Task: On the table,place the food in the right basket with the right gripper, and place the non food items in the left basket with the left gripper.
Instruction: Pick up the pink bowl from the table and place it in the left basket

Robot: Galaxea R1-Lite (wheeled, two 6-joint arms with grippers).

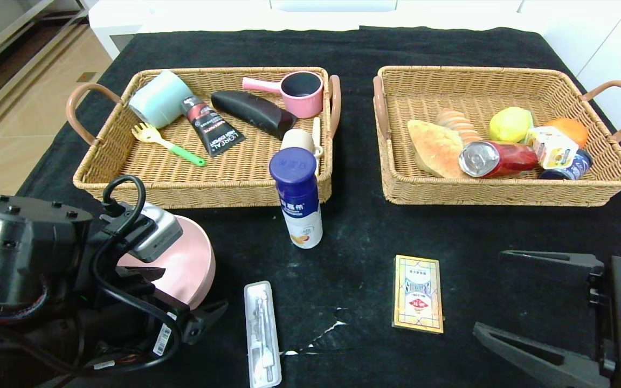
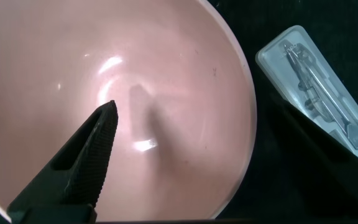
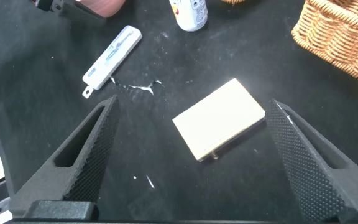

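The black-draped counter (image 1: 353, 258) carries two wicker baskets side by side at the back. The left basket (image 1: 100, 172) holds non-food things: a pale blue cup (image 1: 159, 98), a pink saucepan (image 1: 301, 92), a black bottle (image 1: 254, 112), a dark tube (image 1: 211, 126) and a yellow-green fork (image 1: 167, 144). The right basket (image 1: 504, 191) holds food: a bread loaf (image 1: 433, 148), a red can (image 1: 496, 159), a lemon (image 1: 510, 124), an orange (image 1: 572, 129) and a small carton (image 1: 553, 146).

On the open counter in front of the baskets, the pink bowl (image 1: 189, 269) sits at the near left, partly covered by the left arm. The left gripper (image 1: 186, 302) hangs over it with its fingers (image 2: 86, 162) apart; in the left wrist view one finger points into the bowl's hollow, though whether it touches the inside is hard to tell. The right gripper (image 1: 531, 307) is low at the near right, its fingers (image 3: 82, 155) spread wide and holding nothing, framing the card box in the right wrist view.

A blue-capped yogurt bottle (image 1: 299, 199) stands upright just before the left basket's front right corner. The card box (image 1: 418, 293) lies flat near the counter's middle, nearer the right gripper. A clear plastic case (image 1: 262, 334) lies just beside the bowl, between it and the card box.
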